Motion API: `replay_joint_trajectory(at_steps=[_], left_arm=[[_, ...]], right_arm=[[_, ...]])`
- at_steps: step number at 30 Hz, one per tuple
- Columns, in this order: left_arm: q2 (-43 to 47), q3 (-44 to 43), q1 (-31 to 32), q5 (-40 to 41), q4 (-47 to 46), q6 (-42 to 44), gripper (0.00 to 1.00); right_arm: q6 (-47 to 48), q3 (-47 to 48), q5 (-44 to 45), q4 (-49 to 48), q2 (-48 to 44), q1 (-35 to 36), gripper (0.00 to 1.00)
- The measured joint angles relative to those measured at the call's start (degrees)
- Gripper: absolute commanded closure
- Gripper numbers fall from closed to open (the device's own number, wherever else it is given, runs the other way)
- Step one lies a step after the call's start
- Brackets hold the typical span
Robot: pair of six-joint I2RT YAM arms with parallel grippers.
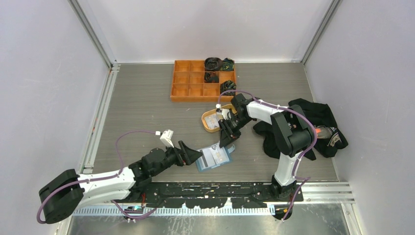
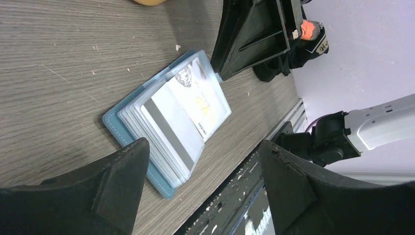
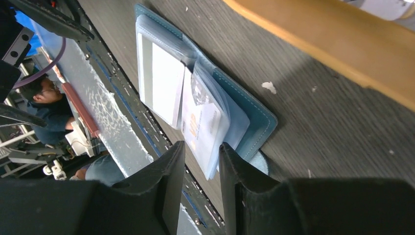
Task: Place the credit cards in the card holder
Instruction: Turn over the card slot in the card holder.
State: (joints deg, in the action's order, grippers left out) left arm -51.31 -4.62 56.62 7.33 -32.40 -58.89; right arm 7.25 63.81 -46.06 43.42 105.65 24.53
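Observation:
The blue card holder (image 1: 215,156) lies open on the table, clear sleeves fanned out. A white card with a grey stripe (image 2: 171,129) and a card with orange print (image 2: 203,105) sit in its sleeves. My left gripper (image 1: 195,155) is open wide and empty at the holder's left edge (image 2: 204,143). My right gripper (image 1: 227,141) hovers at the holder's far right corner. Its jaws stand a narrow gap apart (image 3: 202,145), with the edge of the printed card's sleeve (image 3: 200,127) reaching into that gap. More cards (image 1: 214,119) lie in the tan dish.
The oval tan dish (image 1: 205,125) sits just behind the holder. An orange compartment tray (image 1: 186,83) with dark rolled items stands at the back. Black clothing (image 1: 320,120) lies to the right, by the right arm. The metal rail runs along the near edge.

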Motion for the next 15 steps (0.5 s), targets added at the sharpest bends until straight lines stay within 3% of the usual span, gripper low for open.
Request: replay_joint_trajectory(at_steps=[11, 15], left_arm=[[1.75, -0.20, 0.00, -0.74, 1.57, -0.70, 0.18], [3.04, -1.01, 0.00, -0.70, 5.35, -1.18, 0.25]], right_arm=[[0.55, 0.00, -2.97, 0.63, -0.85, -0.17, 0.63], [0.33, 0.00, -3.32, 0.57, -1.42, -0.37, 0.63]])
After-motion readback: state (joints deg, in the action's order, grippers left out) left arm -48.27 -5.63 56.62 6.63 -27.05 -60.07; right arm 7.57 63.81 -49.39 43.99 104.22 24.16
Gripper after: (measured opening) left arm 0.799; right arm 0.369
